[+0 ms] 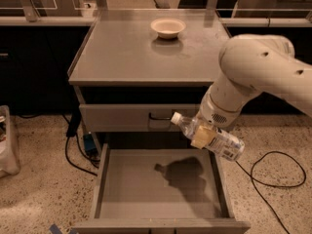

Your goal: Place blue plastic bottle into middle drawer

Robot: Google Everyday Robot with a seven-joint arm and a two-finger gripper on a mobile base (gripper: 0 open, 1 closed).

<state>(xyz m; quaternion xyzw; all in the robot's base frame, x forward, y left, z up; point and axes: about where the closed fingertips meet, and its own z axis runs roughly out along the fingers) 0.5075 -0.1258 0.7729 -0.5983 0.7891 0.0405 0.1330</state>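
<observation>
Nearest me, the middle drawer (127,195) stands open with a shadow (181,173) on its floor. Over its two o'clock corner the gripper (203,136) pinches the blue plastic bottle (225,145) in mid-air, cap toward ten o'clock. At twelve o'clock a cream bowl (168,27) sits on the desk (122,57).

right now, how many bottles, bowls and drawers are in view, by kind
bottles: 1, the blue plastic bottle, gripped by the pincer over the right side of the middle drawer
bowls: 1, the cream bowl on the cabinet top
drawers: 2, middle drawer open, upper drawer shut
total: 4
</observation>
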